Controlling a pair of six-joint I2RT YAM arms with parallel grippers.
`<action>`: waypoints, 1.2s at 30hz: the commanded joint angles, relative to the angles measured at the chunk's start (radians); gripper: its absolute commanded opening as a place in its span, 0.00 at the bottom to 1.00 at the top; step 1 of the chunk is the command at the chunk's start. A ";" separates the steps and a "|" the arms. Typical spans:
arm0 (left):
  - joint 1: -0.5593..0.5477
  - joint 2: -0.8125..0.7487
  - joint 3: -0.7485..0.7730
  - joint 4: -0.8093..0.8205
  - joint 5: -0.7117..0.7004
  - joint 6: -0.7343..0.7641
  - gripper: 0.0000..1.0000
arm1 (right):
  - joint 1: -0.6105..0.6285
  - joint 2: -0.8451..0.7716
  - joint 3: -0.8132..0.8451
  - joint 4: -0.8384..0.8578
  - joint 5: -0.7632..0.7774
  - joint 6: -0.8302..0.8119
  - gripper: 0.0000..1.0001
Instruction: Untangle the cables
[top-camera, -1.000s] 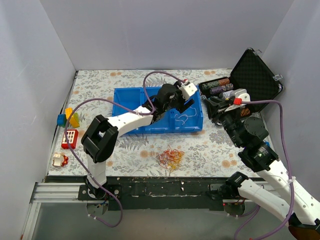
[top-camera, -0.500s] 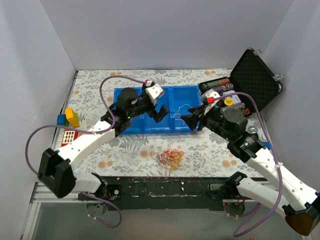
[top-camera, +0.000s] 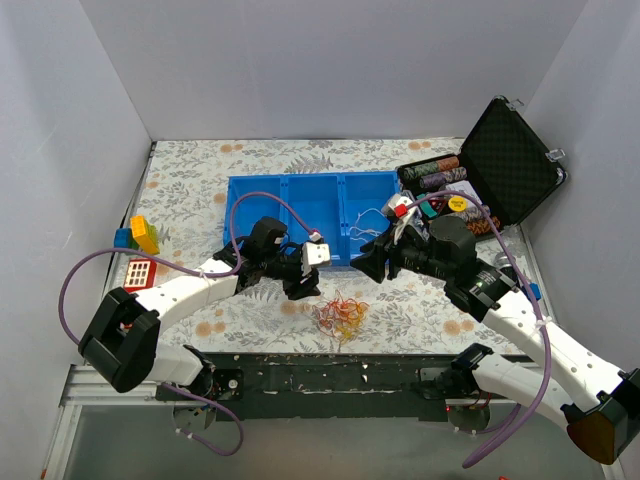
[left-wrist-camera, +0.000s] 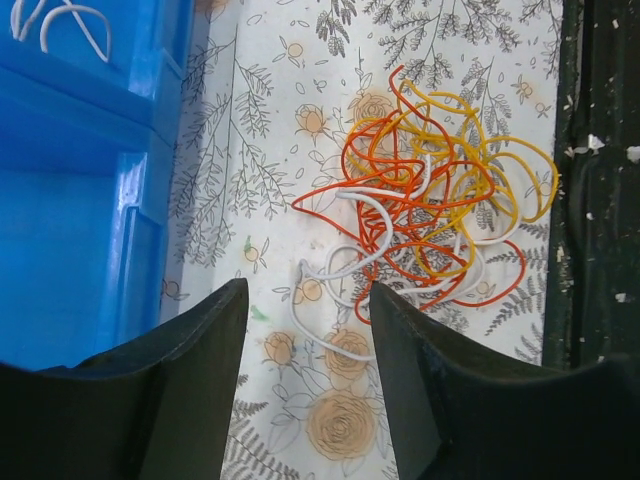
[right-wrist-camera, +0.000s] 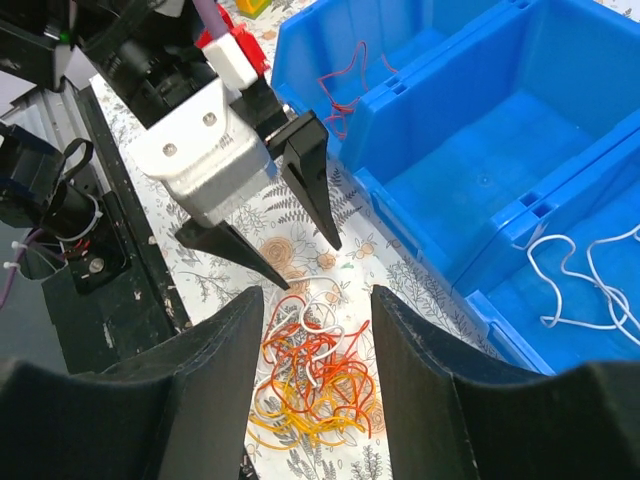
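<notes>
The cables form a palm-sized tangle (top-camera: 340, 314) of orange, yellow and white cords on the flowered cloth near the table's front edge. The tangle also shows in the left wrist view (left-wrist-camera: 430, 210) and the right wrist view (right-wrist-camera: 315, 385). My left gripper (top-camera: 305, 288) is open and empty just left of the tangle (left-wrist-camera: 308, 290), low over the cloth. My right gripper (top-camera: 368, 268) is open and empty above and behind the tangle (right-wrist-camera: 317, 292). A loose white cable (right-wrist-camera: 580, 280) lies in one compartment of the blue bin (top-camera: 315, 183). A dark red cable (right-wrist-camera: 345, 75) lies in another.
An open black case (top-camera: 510, 160) with stacks of chips (top-camera: 440, 175) stands at the back right. Toy blocks (top-camera: 140, 235) and a red piece (top-camera: 140, 275) lie at the left edge. The black front rail (left-wrist-camera: 600, 250) runs close beside the tangle.
Both arms have come away from the blue bin toward the front. The left gripper now sits beside the tangle and the right gripper hovers over it.
</notes>
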 joint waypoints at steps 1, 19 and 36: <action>-0.022 0.030 0.032 0.031 0.033 0.118 0.51 | -0.006 -0.029 -0.009 0.024 -0.012 0.012 0.55; -0.087 0.168 0.112 -0.052 0.022 0.361 0.29 | -0.031 -0.052 -0.026 0.016 -0.012 0.020 0.52; -0.087 -0.028 0.167 -0.065 0.021 0.142 0.00 | -0.033 -0.118 -0.248 0.186 -0.089 0.023 0.87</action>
